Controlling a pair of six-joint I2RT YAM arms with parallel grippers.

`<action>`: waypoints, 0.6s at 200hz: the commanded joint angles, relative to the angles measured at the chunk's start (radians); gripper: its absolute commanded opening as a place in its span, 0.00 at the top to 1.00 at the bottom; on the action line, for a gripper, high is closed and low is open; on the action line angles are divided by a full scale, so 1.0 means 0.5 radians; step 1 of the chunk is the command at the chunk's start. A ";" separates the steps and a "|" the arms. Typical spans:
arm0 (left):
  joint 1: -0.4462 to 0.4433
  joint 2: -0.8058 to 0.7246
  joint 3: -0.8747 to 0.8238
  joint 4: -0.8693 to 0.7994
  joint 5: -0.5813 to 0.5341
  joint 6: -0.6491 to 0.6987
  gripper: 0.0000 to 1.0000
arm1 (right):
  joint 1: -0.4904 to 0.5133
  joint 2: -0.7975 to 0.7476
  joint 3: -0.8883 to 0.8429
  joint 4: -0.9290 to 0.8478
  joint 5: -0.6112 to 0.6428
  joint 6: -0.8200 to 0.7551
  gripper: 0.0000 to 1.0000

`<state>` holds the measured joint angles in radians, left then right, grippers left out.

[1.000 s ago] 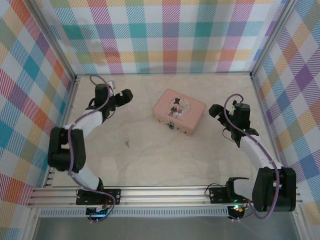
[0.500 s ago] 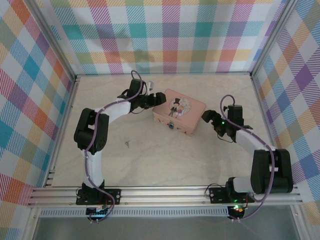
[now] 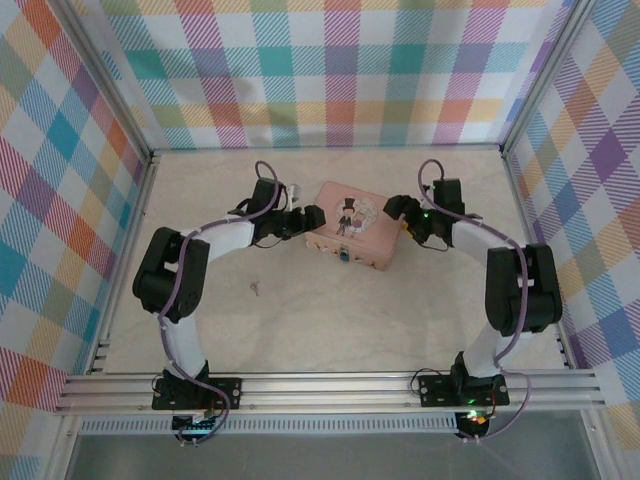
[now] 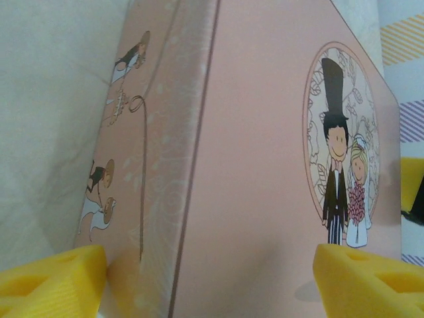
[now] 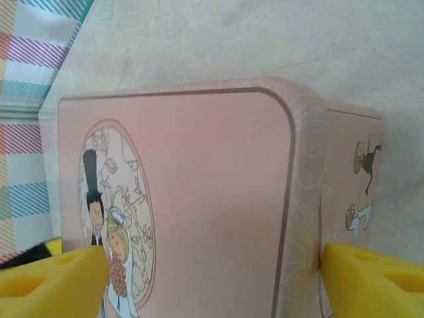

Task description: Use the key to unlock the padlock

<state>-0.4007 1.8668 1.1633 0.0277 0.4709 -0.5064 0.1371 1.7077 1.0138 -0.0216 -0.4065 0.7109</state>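
Note:
The tiny blue padlock [image 3: 343,254] hangs on the near side of the pink tin [image 3: 357,225] in the middle of the table. The small grey key [image 3: 256,288] lies loose on the table, left of and nearer than the tin. My left gripper [image 3: 311,218] is at the tin's left end and my right gripper [image 3: 399,213] at its right end. In the left wrist view my left gripper [image 4: 209,260] is open, one yellow pad [image 4: 56,281] against the tin's side wall [image 4: 149,199], the other over the lid. My right gripper [image 5: 215,260] is open the same way.
Checked walls close in the table on the left, back and right. An aluminium rail [image 3: 330,390] with both arm bases runs along the near edge. Bare table [image 3: 330,320] lies between the tin and that rail.
Both arms have swung inward, from the back left and the right side, to the two ends of the tin. Both pairs of jaws have narrowed a little. The key has not moved, but the tin has shifted and turned a little.

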 commanded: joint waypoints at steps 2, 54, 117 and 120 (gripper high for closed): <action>-0.020 -0.161 -0.084 0.103 -0.062 -0.032 0.19 | 0.090 0.125 0.169 -0.068 -0.086 -0.064 0.18; -0.019 -0.313 -0.246 0.101 -0.247 -0.039 0.18 | 0.158 0.376 0.448 -0.178 -0.101 -0.124 0.19; -0.015 -0.439 -0.357 0.106 -0.324 -0.060 0.15 | 0.164 0.411 0.552 -0.308 -0.042 -0.234 0.15; -0.015 -0.439 -0.359 0.105 -0.322 -0.062 0.15 | 0.163 0.420 0.564 -0.323 -0.045 -0.237 0.15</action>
<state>-0.4011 1.6852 1.0065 0.0525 0.3187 -0.5217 0.2123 1.8893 1.2427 -0.1246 -0.4133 0.6369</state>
